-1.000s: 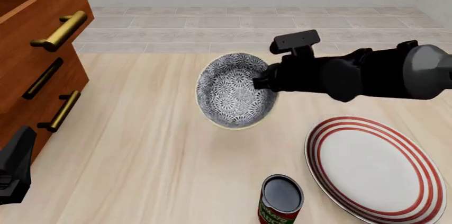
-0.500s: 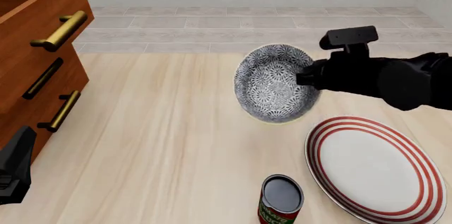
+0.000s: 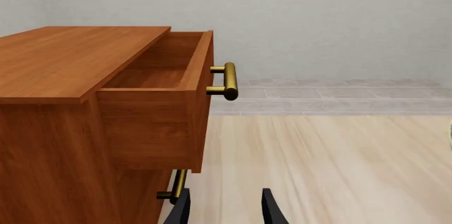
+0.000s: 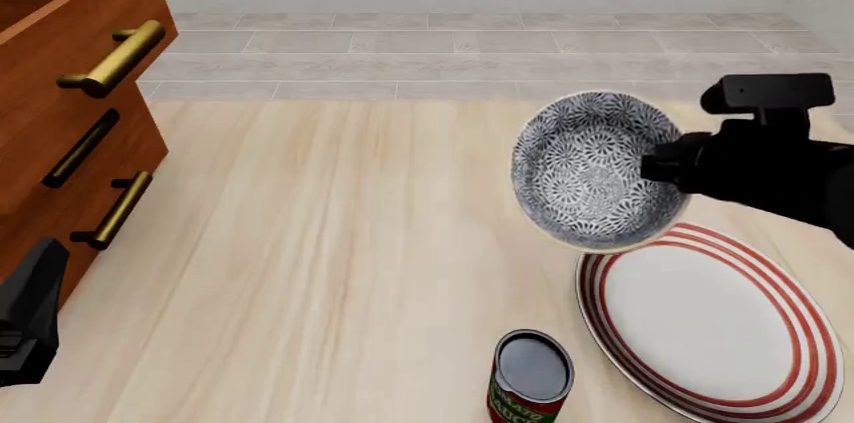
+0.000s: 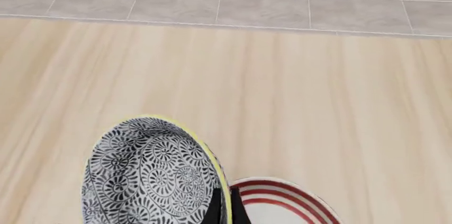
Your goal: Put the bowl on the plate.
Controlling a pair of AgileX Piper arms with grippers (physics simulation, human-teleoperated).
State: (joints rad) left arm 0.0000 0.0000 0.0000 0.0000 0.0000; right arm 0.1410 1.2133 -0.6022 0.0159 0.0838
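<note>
The grey-and-white floral bowl (image 4: 594,168) hangs tilted in the air, its opening turned toward the camera. My right gripper (image 4: 663,169) is shut on its right rim. The bowl's lower edge hovers over the upper left rim of the white plate (image 4: 707,318) with red rings. In the right wrist view the bowl (image 5: 152,176) fills the lower part, the right gripper (image 5: 224,208) pinches its yellow-green rim, and the plate (image 5: 282,205) shows just beyond it. My left gripper (image 3: 224,211) is open with nothing between its fingers, down at the front left (image 4: 27,313).
A small can (image 4: 531,375) with a dark top and red-green label stands left of the plate near the front edge. A wooden chest of drawers (image 4: 74,93) with brass handles lines the left side, its top drawer (image 3: 162,91) pulled open.
The right arm has carried the bowl to the right and a little toward me, from mid-table to above the plate's left rim. The left arm has not moved.
</note>
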